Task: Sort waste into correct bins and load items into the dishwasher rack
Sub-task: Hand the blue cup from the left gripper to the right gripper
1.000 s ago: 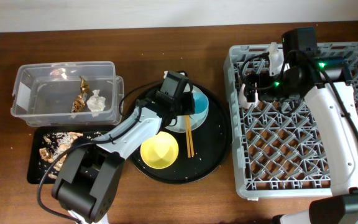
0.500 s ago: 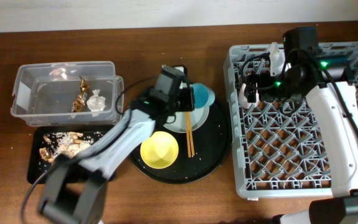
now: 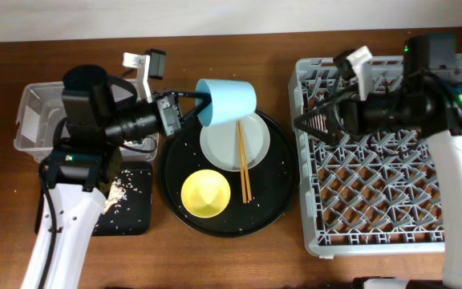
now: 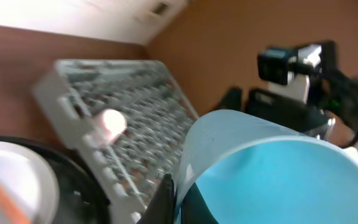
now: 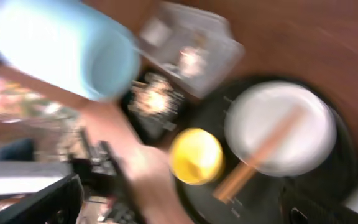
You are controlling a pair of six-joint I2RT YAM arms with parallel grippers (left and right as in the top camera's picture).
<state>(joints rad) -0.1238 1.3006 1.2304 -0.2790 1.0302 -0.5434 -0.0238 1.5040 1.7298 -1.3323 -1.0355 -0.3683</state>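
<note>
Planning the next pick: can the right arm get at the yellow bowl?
Probably yes: the right gripper is open over the rack, and the yellow bowl sits uncovered, chopsticks beside it.

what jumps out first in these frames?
The blue cup, held in the air by the left gripper and tipped on its side above the back of the round tray. On that tray sit the plate with chopsticks across it, and the yellow bowl in front. The big grey rack fills the right side.
</note>
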